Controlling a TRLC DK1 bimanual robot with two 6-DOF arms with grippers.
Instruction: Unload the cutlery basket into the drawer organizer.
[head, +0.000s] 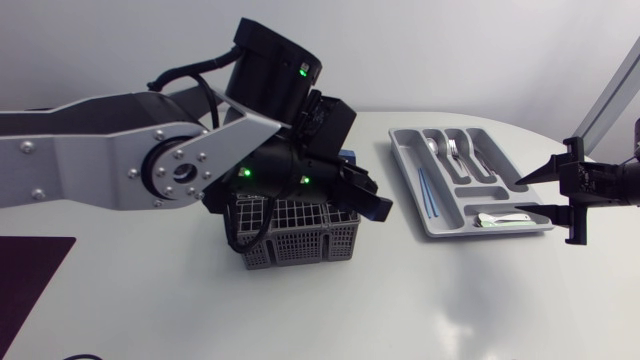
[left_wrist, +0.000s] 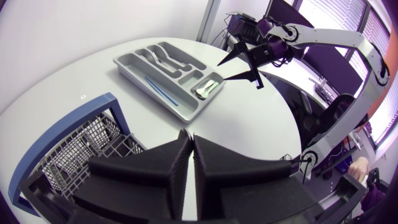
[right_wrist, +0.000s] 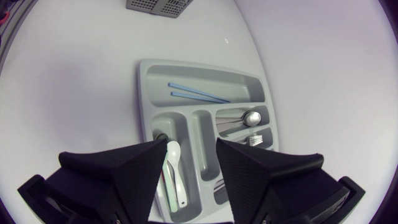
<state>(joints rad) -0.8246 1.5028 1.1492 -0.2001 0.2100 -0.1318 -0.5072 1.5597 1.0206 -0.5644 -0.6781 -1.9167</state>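
The dark grey mesh cutlery basket (head: 300, 238) with a blue handle (left_wrist: 37, 146) stands mid-table. My left gripper (head: 376, 206) hovers over its right edge, shut and empty (left_wrist: 189, 163). The grey drawer organizer (head: 415, 185) lies to the right. It holds blue sticks (head: 428, 190), metal spoons and forks (head: 455, 152) and white spoons (head: 505, 218). My right gripper (head: 520, 197) hangs open above the organizer's near-right end with nothing between its fingers (right_wrist: 189, 165). The white spoons (right_wrist: 176, 171) lie in the compartment just under it. What the basket holds is hidden by my left arm.
My left arm (head: 120, 150) spans the table's left half above the basket. A dark mat (head: 25, 275) lies at the front left corner. The organizer's rim (right_wrist: 146, 93) and the basket (right_wrist: 155, 6) show ahead of the right gripper.
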